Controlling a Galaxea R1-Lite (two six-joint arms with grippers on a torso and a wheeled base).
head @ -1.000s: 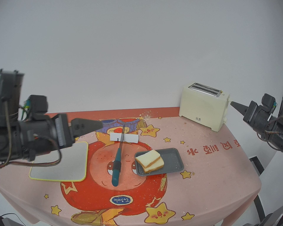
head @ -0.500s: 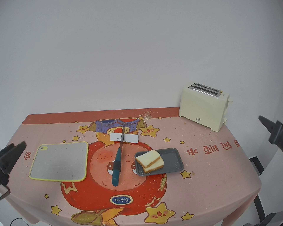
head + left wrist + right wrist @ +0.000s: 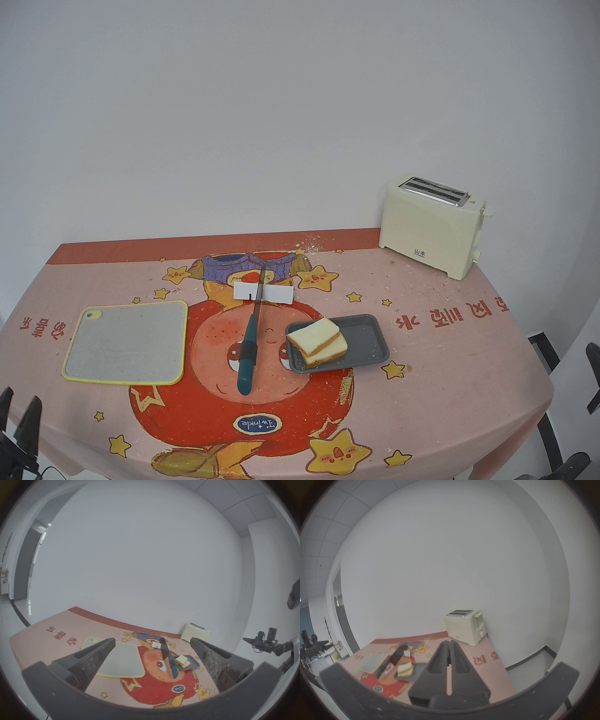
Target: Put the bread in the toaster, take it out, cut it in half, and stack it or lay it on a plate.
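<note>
Knife lies between cutting board and tray holding stacked bread.

bread on plate | knife left of plate | cutting board left of knife | toaster behind plate, rightward

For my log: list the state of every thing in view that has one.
Bread: two pieces stacked on the plate.
Toaster: upright, no bread showing in its slots.
Knife: lying flat, blade across a white holder.
Left gripper: open, empty.
Right gripper: shut, empty.
</note>
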